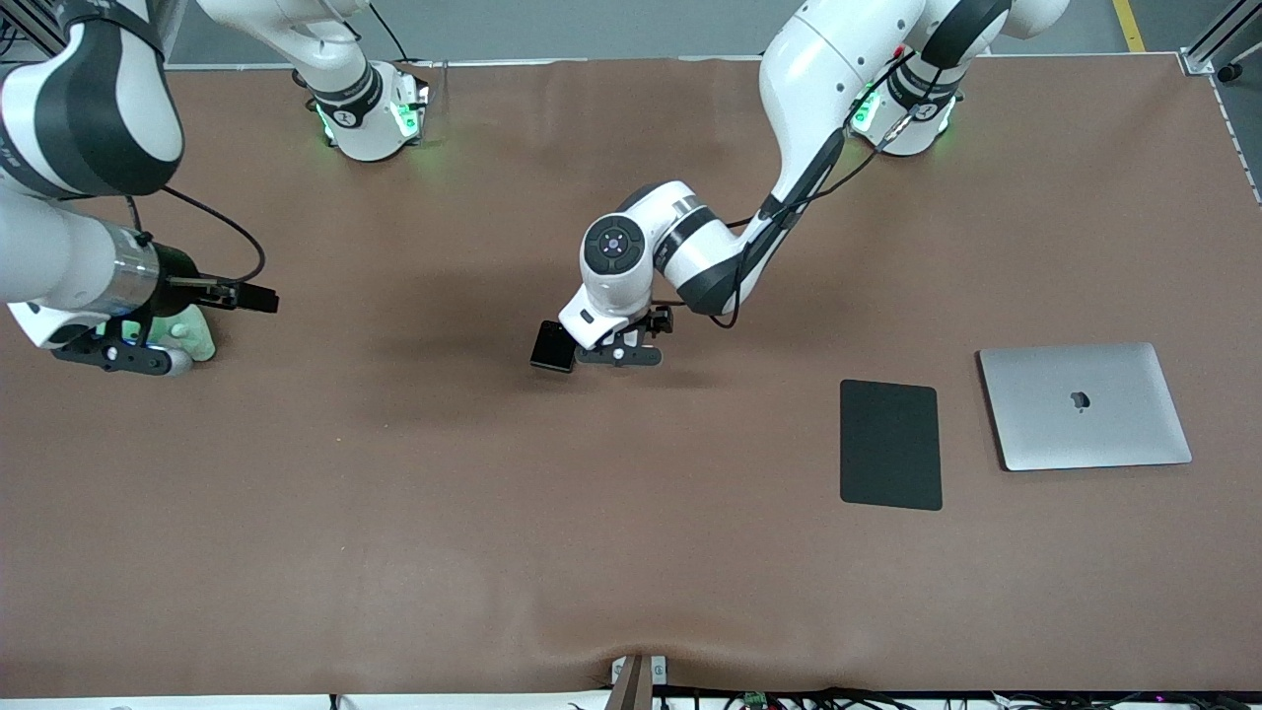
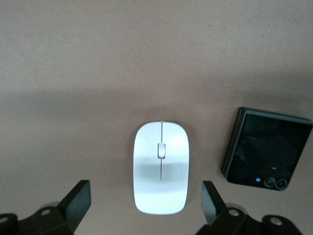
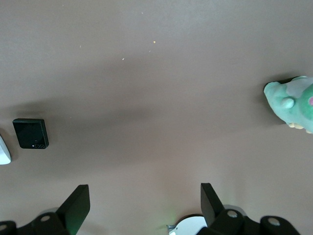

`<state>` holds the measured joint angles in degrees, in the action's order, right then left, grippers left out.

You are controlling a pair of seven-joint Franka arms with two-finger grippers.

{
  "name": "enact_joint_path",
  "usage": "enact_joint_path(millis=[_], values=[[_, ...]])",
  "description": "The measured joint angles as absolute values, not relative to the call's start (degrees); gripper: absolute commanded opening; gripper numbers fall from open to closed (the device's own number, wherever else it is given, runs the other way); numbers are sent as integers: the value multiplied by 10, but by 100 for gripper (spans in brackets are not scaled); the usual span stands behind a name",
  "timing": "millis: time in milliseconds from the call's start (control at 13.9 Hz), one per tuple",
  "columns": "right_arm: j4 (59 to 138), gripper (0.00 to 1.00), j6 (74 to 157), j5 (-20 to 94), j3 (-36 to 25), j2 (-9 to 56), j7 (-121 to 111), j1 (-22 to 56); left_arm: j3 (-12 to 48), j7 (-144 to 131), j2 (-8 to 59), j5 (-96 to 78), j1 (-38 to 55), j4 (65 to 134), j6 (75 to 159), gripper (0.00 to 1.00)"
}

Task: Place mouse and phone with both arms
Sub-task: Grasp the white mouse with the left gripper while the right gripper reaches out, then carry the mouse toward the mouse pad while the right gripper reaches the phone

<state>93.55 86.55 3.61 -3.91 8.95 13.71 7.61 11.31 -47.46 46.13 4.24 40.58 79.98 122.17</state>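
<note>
Nil grasped at this moment. Finds the left gripper (image 2: 145, 197) spread wide and empty, hanging directly over the small white glossy oval mouse (image 2: 161, 166), one finger to each side of the shell and clear of it. Judges this a pre-grasp alignment: a descent and a closing remain before any lift.

Records the mouse lying flat on the brown cloth-covered table (image 1: 394, 552), about mid-table, its thin grey line running along the shell between the fingers. In the front view, cannot see the mouse under the left wrist. Notes the small black glossy near-square phone (image 2: 268, 152) also flat on the cloth, just beside the mouse toward the right arm's end, not touching it, lenses showing.

Finds the right gripper (image 3: 142, 198) likewise wide open and empty, over bare cloth at the right arm's end of the table, close beside a pale green plush toy (image 1: 197, 340) and well apart from the phone. Rates this arm as moving.

Logs a matte dark-grey rectangular pad (image 1: 889, 444) and a closed silver laptop (image 1: 1085, 404) side by side toward the left arm's end, well apart from both items; nothing rests on either.

Assesses progress as early: neither item picked, neither placed. Outstanding: grasp, carry and set down the mouse; same for the phone.
</note>
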Motion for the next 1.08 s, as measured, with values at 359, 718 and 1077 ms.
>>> enact_joint_path(millis=[359, 718, 1077], values=[[975, 100, 901, 36, -38, 89, 144, 94, 113, -504, 492, 76, 419, 800, 1255, 100], [1018, 100, 947, 36, -38, 87, 188, 114, 112, -513, 510, 77, 425, 800, 1276, 39], [1066, 100, 1014, 36, -37, 86, 215, 146, 111, -527, 510, 77, 426, 792, 1279, 28]])
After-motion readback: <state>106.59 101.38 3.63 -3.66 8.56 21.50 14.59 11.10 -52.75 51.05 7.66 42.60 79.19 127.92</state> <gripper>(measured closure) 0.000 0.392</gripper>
